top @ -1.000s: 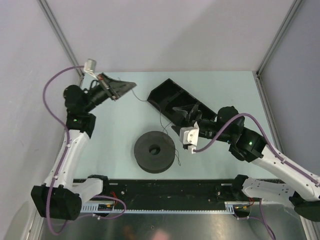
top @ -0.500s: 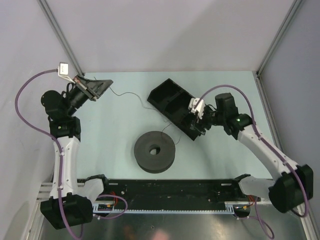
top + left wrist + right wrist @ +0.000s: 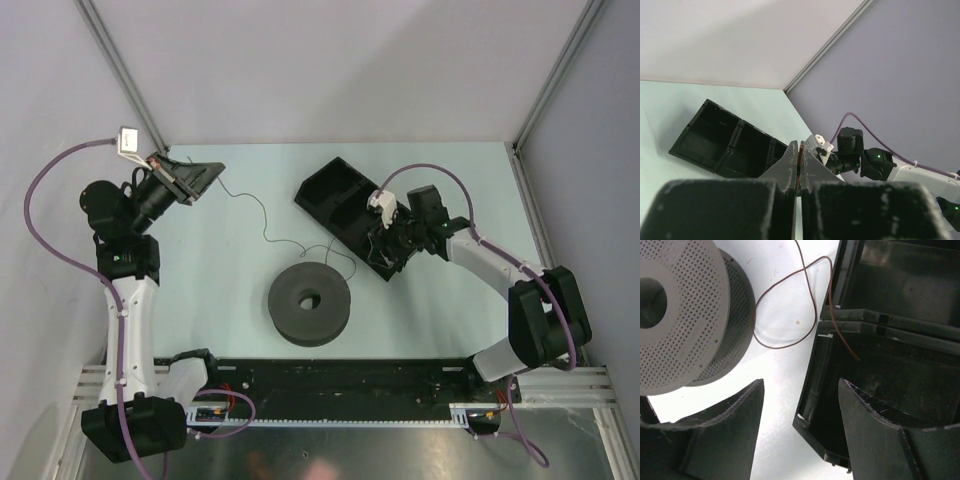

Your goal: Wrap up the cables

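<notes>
Since the earlier frame: right arm folded inward, cable (image 3: 780, 347) gone slack, looping between spool and tray.
Tray (image 3: 330, 190): holds the cable's loose end.
Spool (image 3: 309, 303): apparently unwound.
Left gripper (image 3: 214, 169): pinched on the other end.
Right gripper (image 3: 800, 382): wide apart, empty, above the tray.
Step, likely: pickup; calls for a fine pinch on the wire.

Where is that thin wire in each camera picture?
Top: wire waves from the left gripper toward the tray.
Left wrist: a sliver pinched between the fingers.
Right wrist: loops between spool and tray.
Landmark: the black tray, in all three.
</notes>
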`<move>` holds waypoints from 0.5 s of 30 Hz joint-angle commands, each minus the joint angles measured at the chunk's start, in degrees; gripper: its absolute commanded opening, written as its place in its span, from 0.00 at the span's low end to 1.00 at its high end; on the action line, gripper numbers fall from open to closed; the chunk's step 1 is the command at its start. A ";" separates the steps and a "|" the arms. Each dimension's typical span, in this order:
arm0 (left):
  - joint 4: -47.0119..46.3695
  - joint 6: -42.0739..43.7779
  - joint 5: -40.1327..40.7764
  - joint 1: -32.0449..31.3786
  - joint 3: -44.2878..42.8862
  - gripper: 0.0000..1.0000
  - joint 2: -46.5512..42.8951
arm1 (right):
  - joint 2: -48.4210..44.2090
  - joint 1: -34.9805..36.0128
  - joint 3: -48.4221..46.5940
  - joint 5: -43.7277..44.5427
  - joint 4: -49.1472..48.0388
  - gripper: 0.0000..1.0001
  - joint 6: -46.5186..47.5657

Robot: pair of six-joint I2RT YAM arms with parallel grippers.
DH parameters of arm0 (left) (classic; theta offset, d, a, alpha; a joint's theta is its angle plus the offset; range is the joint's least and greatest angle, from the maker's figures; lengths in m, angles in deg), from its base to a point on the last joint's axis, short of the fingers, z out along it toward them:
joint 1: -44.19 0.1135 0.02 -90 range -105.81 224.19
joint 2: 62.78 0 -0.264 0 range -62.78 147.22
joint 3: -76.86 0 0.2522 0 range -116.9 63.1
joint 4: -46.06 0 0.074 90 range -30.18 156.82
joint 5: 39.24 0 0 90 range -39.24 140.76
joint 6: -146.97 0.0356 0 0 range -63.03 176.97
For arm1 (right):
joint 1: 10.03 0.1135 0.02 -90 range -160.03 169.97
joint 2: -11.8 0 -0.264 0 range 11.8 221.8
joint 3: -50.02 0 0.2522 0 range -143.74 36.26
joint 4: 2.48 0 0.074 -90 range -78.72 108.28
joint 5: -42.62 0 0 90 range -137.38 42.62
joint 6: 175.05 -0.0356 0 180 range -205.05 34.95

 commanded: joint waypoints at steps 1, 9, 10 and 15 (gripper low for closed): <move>-0.28 2.17 0.64 0.49 -2.16 0.00 -1.11 | 0.76 1.74 -1.85 2.10 -6.34 0.65 -1.71; -0.21 2.25 0.57 0.52 -1.93 0.00 -0.97 | 3.71 2.85 -1.85 9.95 -9.98 0.51 1.58; -0.24 2.37 0.49 0.54 -2.00 0.00 -0.99 | 3.94 2.60 -1.85 10.42 -9.97 0.50 2.00; -0.28 2.46 0.24 0.50 -2.33 0.00 -0.76 | 4.82 1.51 -1.85 12.41 -9.72 0.45 4.20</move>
